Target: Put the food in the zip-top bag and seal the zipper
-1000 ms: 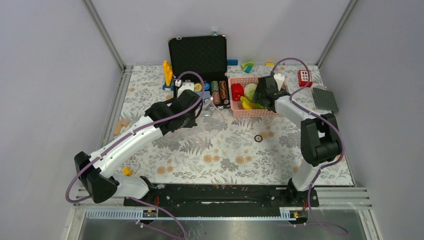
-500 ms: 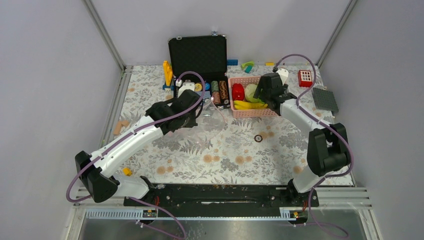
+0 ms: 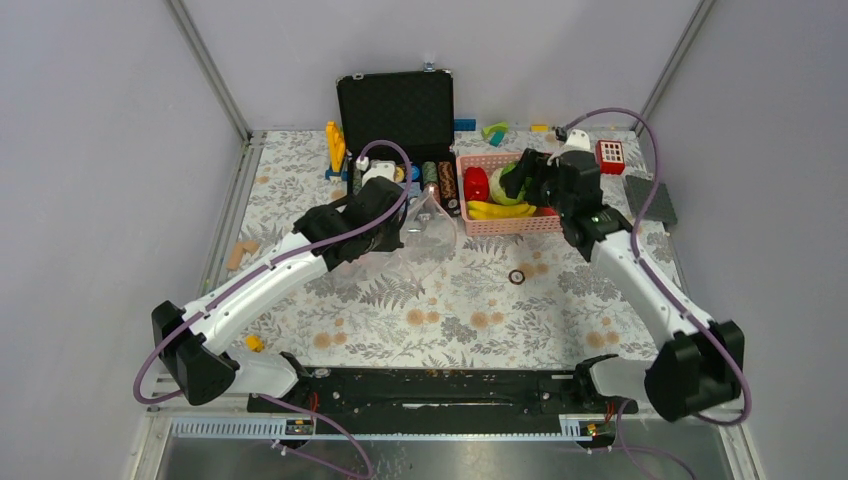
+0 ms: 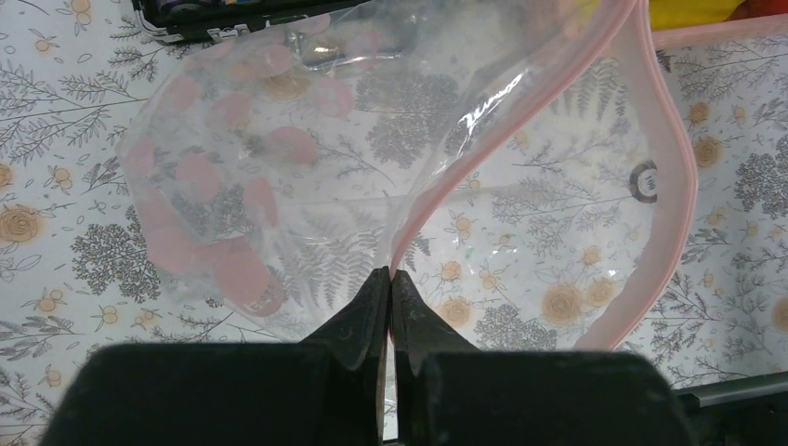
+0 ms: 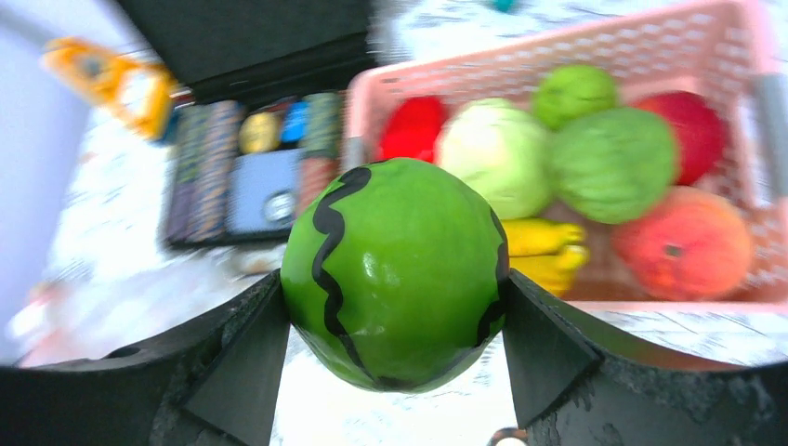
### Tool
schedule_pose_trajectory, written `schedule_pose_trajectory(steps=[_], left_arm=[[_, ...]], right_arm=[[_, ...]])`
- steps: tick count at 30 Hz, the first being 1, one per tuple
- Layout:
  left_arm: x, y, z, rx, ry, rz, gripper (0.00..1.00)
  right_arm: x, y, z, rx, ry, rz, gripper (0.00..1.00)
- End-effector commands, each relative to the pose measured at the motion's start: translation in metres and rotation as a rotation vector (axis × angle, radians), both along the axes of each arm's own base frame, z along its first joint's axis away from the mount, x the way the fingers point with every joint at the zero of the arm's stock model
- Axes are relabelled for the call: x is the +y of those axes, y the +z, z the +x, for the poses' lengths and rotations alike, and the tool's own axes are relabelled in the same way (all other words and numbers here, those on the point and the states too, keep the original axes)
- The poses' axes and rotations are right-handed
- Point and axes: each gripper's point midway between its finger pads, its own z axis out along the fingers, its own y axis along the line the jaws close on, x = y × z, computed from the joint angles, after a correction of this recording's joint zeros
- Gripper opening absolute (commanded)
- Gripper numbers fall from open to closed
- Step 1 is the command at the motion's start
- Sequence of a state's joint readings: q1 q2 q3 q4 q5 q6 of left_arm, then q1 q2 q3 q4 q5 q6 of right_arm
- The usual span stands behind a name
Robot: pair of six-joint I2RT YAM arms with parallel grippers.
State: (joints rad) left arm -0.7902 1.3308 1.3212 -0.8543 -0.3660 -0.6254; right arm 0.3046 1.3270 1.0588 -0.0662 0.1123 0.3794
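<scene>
Fingers (image 5: pixel 237 367) of the right gripper (image 5: pixel 395 348) squeeze a green toy melon (image 5: pixel 395 260) over the pink basket (image 5: pixel 650 42), at 1 o'clock on the table (image 3: pixel 400 320). More food sits in the basket, like a cabbage (image 5: pixel 502 153) and bananas (image 5: pixel 548 255). The left gripper (image 4: pixel 390 279) pinches tight on the zipper (image 4: pixel 674 186) of the zip-top bag (image 4: pixel 232 186), which sits at 12 o'clock with its mouth open.

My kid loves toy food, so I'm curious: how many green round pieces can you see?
4. One striped green ball sits between the right fingers; three lie in the pink basket: a pale cabbage, a small green ball and a darker cabbage. Others may be hidden underneath.
</scene>
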Motion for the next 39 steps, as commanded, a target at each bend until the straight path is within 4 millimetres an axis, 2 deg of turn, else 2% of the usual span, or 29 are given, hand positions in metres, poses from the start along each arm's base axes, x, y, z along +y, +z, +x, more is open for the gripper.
schedule_pose_trajectory(steps=[1,3,5,8,11,15,20,23,26,28,30,33,37,39], left_arm=[[-0.012,0.013,0.008,-0.038,-0.01,-0.069,0.0],[-0.013,0.014,0.008,-0.04,-0.011,-0.072,0.0],[-0.015,0.015,0.009,-0.037,-0.016,-0.077,0.0],[-0.02,0.017,0.008,-0.029,-0.033,-0.09,0.0],[-0.021,0.016,0.008,-0.026,-0.04,-0.089,0.0],[-0.025,0.018,0.008,-0.024,-0.055,-0.1,0.0],[-0.023,0.018,0.008,-0.028,-0.047,-0.099,0.0],[-0.027,0.019,0.006,-0.019,-0.058,-0.116,0.0],[-0.028,0.022,0.006,-0.025,-0.06,-0.132,0.0],[-0.029,0.024,0.006,-0.027,-0.058,-0.142,0.0],[-0.03,0.029,0.004,-0.03,-0.061,-0.162,0.0],[-0.03,0.033,0.002,-0.044,-0.064,-0.187,0.0],[-0.029,0.037,-0.001,-0.052,-0.062,-0.209,0.0],[-0.026,0.039,-0.002,-0.058,-0.055,-0.214,0.0]], right_arm=[[0.064,0.072,-0.052,-0.206,0.444,0.184,0.33],[0.083,0.086,-0.081,-0.253,0.583,0.253,0.33],[0.094,0.094,-0.102,-0.293,0.639,0.283,0.33],[0.124,0.094,-0.135,-0.311,0.745,0.235,0.33],[0.146,0.09,-0.153,-0.305,0.816,0.234,0.34],[0.161,0.073,-0.147,-0.24,0.778,0.246,0.35],[0.17,0.036,-0.138,-0.142,0.728,0.192,0.39],[0.18,0.027,-0.139,-0.109,0.738,0.169,0.42],[0.185,0.017,-0.136,-0.087,0.719,0.113,0.49],[0.186,0.012,-0.133,-0.075,0.697,0.078,0.59],[0.186,0.011,-0.129,-0.065,0.666,0.051,0.72],[0.187,0.018,-0.125,-0.073,0.643,0.045,0.98],[0.184,0.034,-0.124,-0.11,0.628,0.058,1.0],[0.182,0.036,-0.129,-0.099,0.65,0.038,1.0]])
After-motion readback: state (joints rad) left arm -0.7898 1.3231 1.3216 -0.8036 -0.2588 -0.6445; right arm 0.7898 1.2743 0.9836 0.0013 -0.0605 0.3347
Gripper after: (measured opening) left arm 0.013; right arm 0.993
